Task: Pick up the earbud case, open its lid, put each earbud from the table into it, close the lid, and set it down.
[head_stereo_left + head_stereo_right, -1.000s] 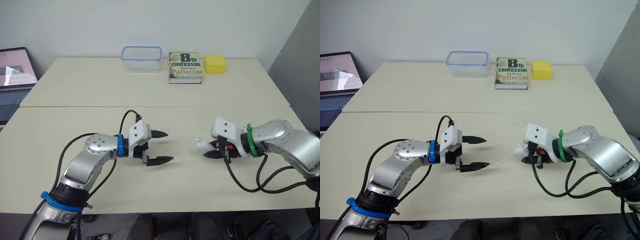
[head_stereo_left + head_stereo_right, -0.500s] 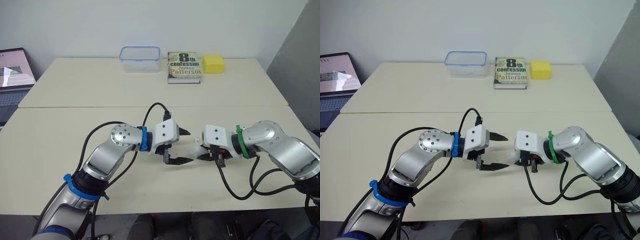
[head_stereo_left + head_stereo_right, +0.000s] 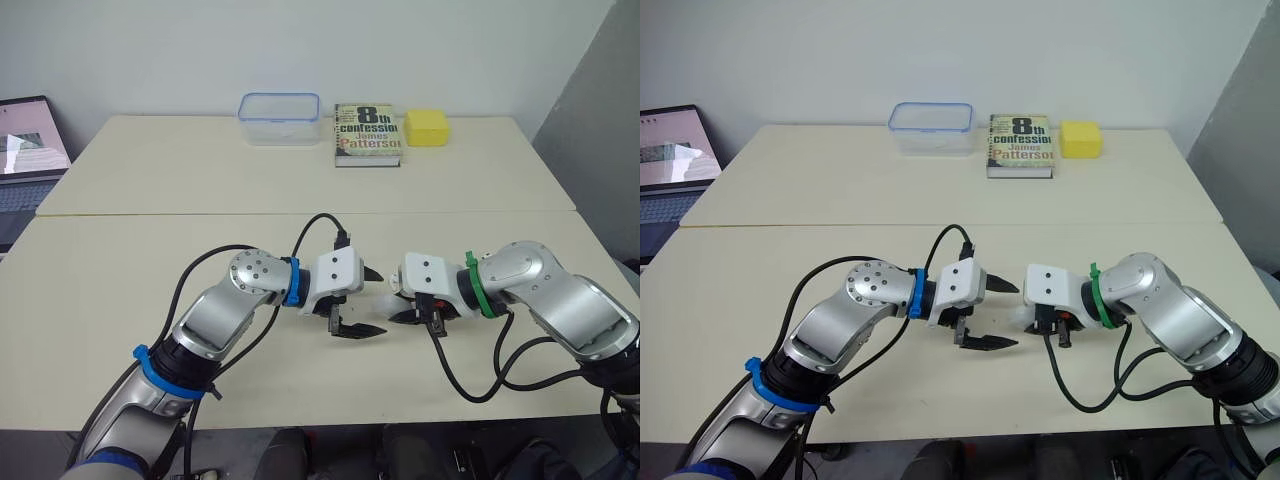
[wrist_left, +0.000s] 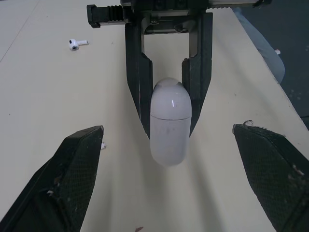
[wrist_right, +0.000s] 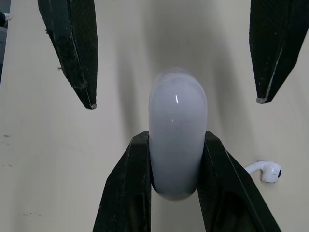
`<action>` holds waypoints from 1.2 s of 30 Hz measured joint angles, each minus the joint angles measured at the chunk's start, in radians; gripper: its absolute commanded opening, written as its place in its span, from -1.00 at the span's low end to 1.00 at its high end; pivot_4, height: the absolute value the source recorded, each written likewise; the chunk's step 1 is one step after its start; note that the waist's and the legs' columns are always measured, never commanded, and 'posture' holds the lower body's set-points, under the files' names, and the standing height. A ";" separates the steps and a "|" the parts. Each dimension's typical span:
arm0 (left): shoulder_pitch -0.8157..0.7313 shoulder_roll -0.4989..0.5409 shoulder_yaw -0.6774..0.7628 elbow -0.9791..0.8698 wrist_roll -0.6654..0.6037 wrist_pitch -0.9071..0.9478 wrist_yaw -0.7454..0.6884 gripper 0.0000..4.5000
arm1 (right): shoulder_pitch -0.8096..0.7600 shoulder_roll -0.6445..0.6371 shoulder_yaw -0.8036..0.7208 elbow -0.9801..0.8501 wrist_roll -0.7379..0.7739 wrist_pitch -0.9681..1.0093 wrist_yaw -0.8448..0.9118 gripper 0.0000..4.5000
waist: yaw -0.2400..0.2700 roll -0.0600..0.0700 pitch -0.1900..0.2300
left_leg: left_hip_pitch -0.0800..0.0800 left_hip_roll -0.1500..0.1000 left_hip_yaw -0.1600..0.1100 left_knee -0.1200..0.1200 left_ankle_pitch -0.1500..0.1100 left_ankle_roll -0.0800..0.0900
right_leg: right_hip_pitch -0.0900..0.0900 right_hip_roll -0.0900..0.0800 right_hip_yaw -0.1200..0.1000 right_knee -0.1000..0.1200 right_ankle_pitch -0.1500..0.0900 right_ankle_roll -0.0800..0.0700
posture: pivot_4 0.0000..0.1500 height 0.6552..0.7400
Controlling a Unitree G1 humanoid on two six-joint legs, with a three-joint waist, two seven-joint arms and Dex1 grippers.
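Note:
My right gripper (image 3: 403, 304) is shut on the white earbud case (image 3: 391, 303), which it holds just above the table with the rounded end pointing at my left gripper (image 3: 378, 301). In the left wrist view the lid seam on the earbud case (image 4: 168, 121) looks closed. The left gripper stands open, one fingertip on each side of the case's free end, and touches nothing. One white earbud (image 4: 76, 43) lies on the table beyond the right gripper. An earbud (image 5: 264, 170) also lies on the table beside the case in the right wrist view.
Along the table's far edge stand a clear plastic container (image 3: 280, 117), a paperback book (image 3: 369, 133) and a yellow block (image 3: 427, 128). An open laptop (image 3: 25, 160) sits at the far left. A seam crosses the table (image 3: 150, 212) behind both arms.
My left gripper has swung right and my right gripper has carried the case left, so they now meet mid-table with the open left fingers on either side of the case's end.

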 measured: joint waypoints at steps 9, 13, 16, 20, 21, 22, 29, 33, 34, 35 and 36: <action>-0.004 -0.010 -0.012 0.018 0.020 0.018 0.002 0.34 | -0.047 0.024 0.000 -0.007 -0.001 0.037 0.020 -0.63 | -0.001 0.000 0.000 | 0.000 0.000 0.000 0.000 0.000 0.000 | 0.000 0.000 0.000 0.001 0.001 -0.001 | 1.00 0.98; -0.004 -0.014 -0.012 0.020 0.023 0.026 0.003 -0.18 | -0.083 0.030 -0.004 -0.016 0.013 0.065 0.026 -0.63 | -0.001 0.000 0.000 | 0.000 0.000 -0.001 0.000 0.000 0.000 | 0.000 0.000 0.000 0.001 0.001 -0.002 | 1.00 0.98; -0.004 -0.018 -0.012 0.033 0.028 0.035 0.010 -0.44 | -0.089 0.027 -0.004 -0.018 0.013 0.080 0.036 -0.63 | -0.001 0.000 0.000 | 0.000 0.000 -0.001 0.000 0.000 0.000 | 0.000 0.000 0.000 0.001 0.001 -0.002 | 1.00 0.98; -0.004 -0.022 -0.012 0.040 0.030 0.040 0.011 -0.73 | -0.099 0.022 -0.005 -0.024 0.011 0.082 0.043 -0.63 | -0.001 0.000 0.000 | 0.001 0.000 -0.001 0.000 0.000 0.000 | 0.000 0.000 0.000 0.003 0.001 -0.002 | 1.00 0.98; -0.003 -0.022 -0.012 0.042 0.030 0.041 0.009 -0.77 | -0.101 0.022 -0.006 -0.026 0.011 0.082 0.042 -0.63 | -0.001 0.000 0.000 | 0.001 0.000 -0.001 0.001 0.000 0.000 | -0.001 0.000 0.001 0.005 0.001 -0.002 | 1.00 0.98; -0.001 -0.022 -0.011 0.044 0.029 0.044 0.007 -0.78 | -0.104 0.022 -0.007 -0.028 0.011 0.083 0.042 -0.63 | -0.001 0.000 0.000 | 0.001 0.000 -0.001 0.001 0.000 0.000 | -0.002 -0.001 0.001 0.007 0.001 -0.002 | 1.00 0.98; 0.008 -0.015 -0.010 0.043 0.021 0.030 -0.012 -0.39 | -0.105 0.023 -0.006 -0.038 0.011 0.090 0.044 -0.63 | -0.001 0.000 0.000 | 0.002 0.000 -0.001 0.001 0.000 0.000 | -0.002 -0.001 0.000 0.010 0.001 -0.002 | 1.00 0.98; 0.009 0.025 -0.007 0.036 0.021 0.011 -0.037 0.17 | -0.104 0.014 -0.001 -0.037 0.000 0.086 0.046 -0.63 | -0.001 0.000 0.000 | 0.002 0.000 -0.001 0.001 0.000 0.000 | -0.002 -0.001 0.001 0.010 0.001 -0.002 | 1.00 0.98; 0.011 0.039 -0.003 0.035 0.021 0.009 -0.046 0.30 | -0.104 0.009 0.001 -0.037 -0.007 0.079 0.047 -0.63 | -0.001 0.000 0.000 | 0.002 0.000 -0.001 0.001 0.000 0.000 | -0.002 -0.001 0.001 0.010 0.001 -0.002 | 1.00 0.98; 0.013 0.049 0.003 0.034 0.021 0.006 -0.048 0.46 | -0.103 0.004 0.001 -0.036 -0.013 0.075 0.047 -0.63 | -0.001 0.000 0.000 | 0.002 0.000 -0.001 0.001 0.000 0.000 | -0.002 -0.001 0.001 0.010 0.001 -0.002 | 1.00 0.98; 0.016 0.056 0.011 0.034 0.021 0.002 -0.048 0.59 | -0.101 0.001 0.001 -0.035 -0.020 0.071 0.048 -0.63 | -0.001 0.000 0.000 | 0.002 0.000 -0.001 0.001 0.000 0.000 | -0.002 -0.001 0.001 0.010 0.001 -0.002 | 1.00 0.98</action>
